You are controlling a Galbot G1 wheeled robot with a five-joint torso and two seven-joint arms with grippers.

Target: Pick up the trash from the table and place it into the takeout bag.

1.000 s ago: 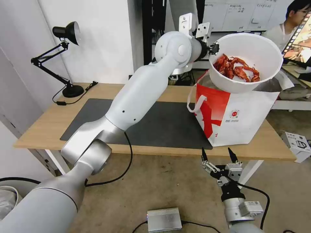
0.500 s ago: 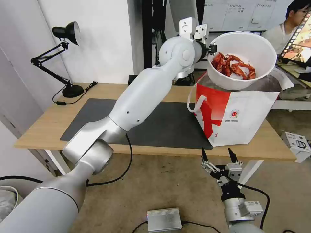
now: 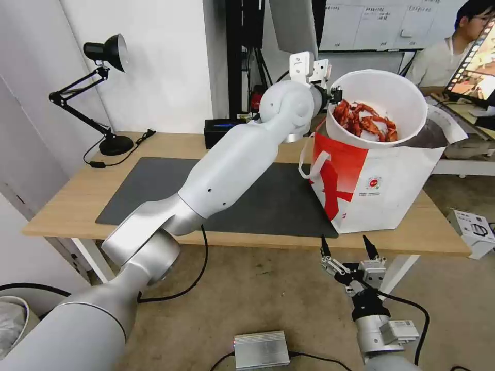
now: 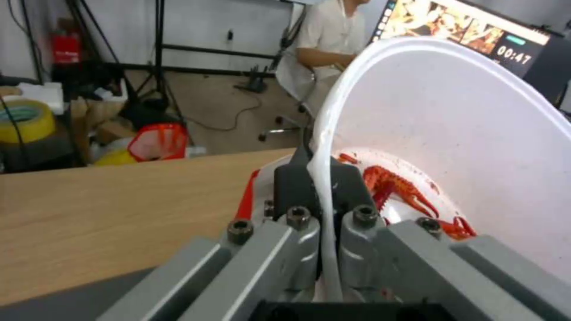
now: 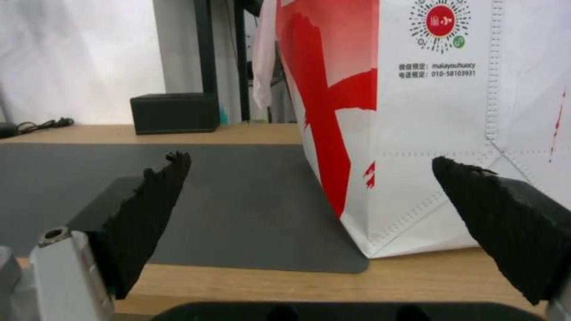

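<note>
A white bowl of red scraps [image 3: 379, 108] sits partly down in the mouth of the white and red takeout bag [image 3: 381, 180], which stands on the right end of the light-wood table [image 3: 67, 206]. My left gripper [image 3: 336, 95] is shut on the bowl's rim; the left wrist view shows the rim pinched between its fingers [image 4: 324, 191], with the bowl [image 4: 476, 147] tilted and red scraps [image 4: 395, 187] inside. My right gripper [image 3: 346, 248] is held open just in front of the table's front edge, above the height of the table top, facing the bag [image 5: 440, 111], its fingers [image 5: 151, 209] wide apart.
A dark grey mat [image 3: 258, 198] covers the table's middle. A black desk lamp [image 3: 105, 93] stands at the back left and a black box [image 3: 224, 131] at the back edge. A silver box [image 3: 260, 349] lies on the floor.
My left arm has lowered the bowl from above the bag down into the bag's opening. The right arm has not moved.
</note>
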